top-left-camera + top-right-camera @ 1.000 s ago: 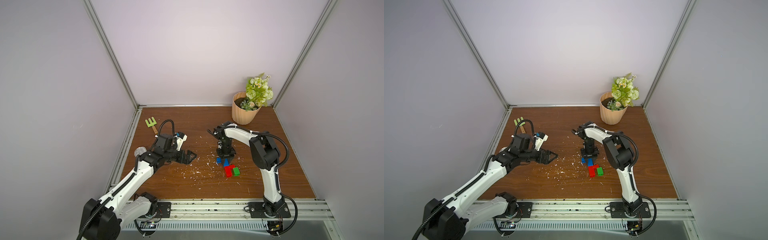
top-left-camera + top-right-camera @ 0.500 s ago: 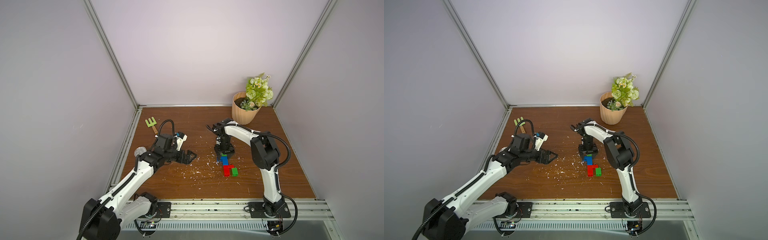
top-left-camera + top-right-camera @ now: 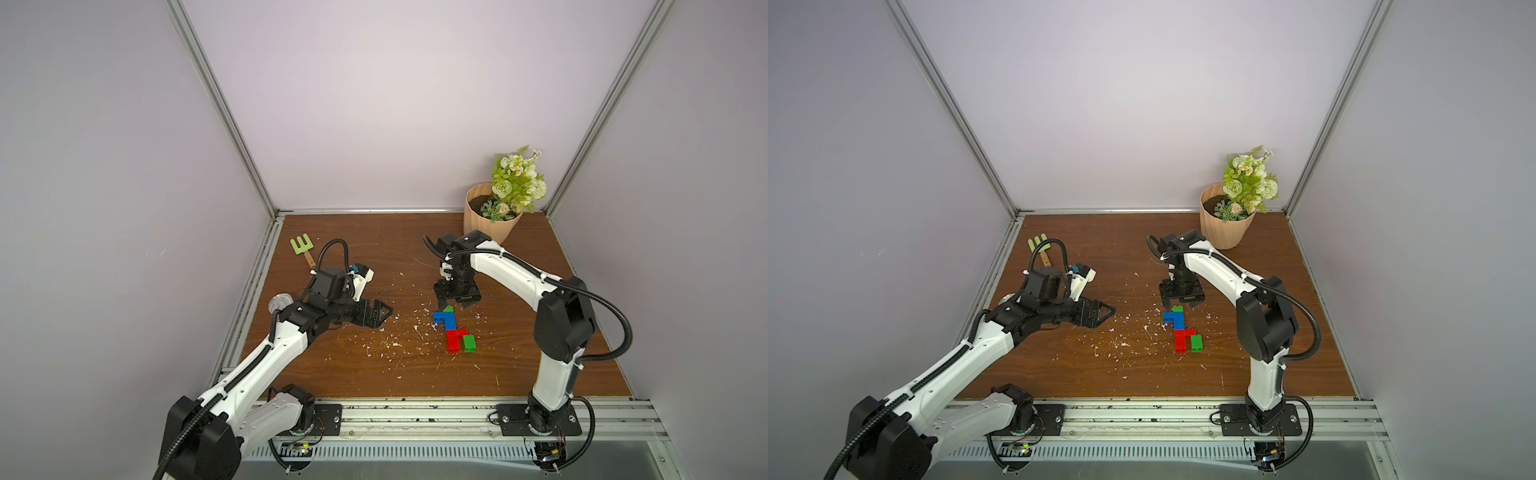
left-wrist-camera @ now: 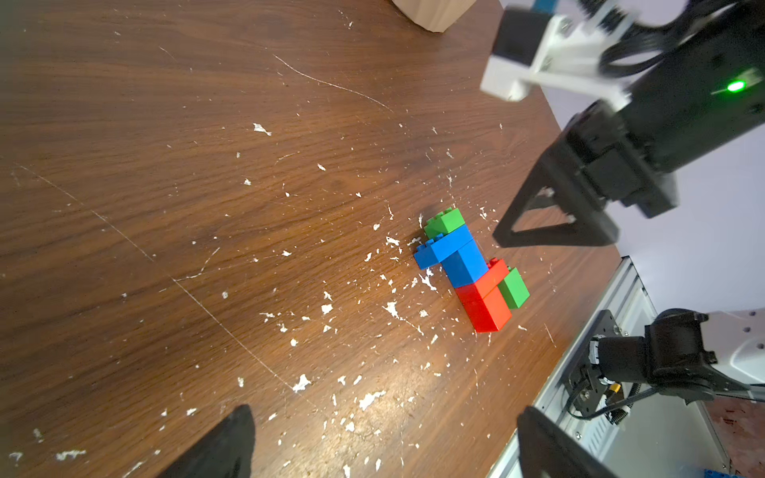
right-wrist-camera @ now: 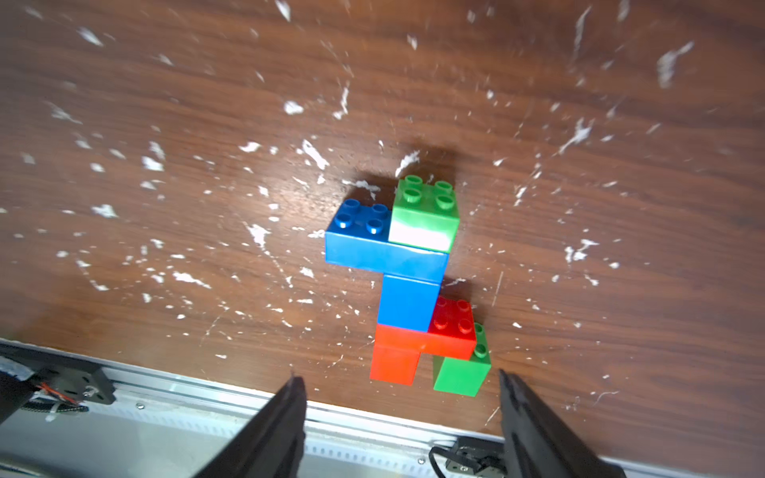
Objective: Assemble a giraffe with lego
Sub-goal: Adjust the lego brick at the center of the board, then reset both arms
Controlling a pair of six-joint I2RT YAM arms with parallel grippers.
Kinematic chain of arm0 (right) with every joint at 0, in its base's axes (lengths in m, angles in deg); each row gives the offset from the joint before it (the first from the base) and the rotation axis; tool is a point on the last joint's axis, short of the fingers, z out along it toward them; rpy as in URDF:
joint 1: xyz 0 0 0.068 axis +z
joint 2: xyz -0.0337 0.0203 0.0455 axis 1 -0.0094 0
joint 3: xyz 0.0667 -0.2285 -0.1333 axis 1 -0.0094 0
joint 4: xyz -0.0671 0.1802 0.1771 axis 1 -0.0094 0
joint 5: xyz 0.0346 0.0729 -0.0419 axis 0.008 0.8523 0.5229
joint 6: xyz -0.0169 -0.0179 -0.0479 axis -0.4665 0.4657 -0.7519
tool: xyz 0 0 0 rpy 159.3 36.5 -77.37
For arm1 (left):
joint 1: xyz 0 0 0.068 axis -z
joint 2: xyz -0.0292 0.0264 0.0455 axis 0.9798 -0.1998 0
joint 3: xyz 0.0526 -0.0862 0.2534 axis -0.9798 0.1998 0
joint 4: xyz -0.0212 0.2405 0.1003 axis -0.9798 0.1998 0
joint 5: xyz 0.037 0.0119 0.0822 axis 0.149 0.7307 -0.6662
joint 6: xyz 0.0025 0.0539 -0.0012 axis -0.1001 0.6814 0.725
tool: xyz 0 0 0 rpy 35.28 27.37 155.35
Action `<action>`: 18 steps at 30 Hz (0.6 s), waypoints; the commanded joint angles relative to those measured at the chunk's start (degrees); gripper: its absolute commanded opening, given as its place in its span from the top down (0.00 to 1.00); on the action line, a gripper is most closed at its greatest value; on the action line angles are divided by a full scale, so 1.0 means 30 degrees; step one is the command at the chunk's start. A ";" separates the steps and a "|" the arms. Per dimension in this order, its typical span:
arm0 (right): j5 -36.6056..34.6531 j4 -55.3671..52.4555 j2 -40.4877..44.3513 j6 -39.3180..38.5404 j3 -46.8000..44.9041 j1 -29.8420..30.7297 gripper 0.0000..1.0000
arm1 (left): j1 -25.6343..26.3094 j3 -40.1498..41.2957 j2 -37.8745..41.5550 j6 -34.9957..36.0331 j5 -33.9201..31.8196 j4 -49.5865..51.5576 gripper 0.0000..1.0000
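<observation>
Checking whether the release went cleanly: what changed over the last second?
The right gripper opened and drew back from the head end of the giraffe, uncovering the green top brick; it holds nothing now. The giraffe lies flat where it was, and the left gripper hangs open, unmoved.

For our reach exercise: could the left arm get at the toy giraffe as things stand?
Probably yes: the giraffe lies flat in the open, with only table between it and the open left tool. The right tool hangs open near its head, not touching.
</observation>
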 commanded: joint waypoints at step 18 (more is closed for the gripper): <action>-1.1102 2.0838 0.9180 -0.3677 -1.1782 -0.2169 0.01 | -0.2079 0.2941 -0.0672 0.4957 -1.2858 -1.0503 0.01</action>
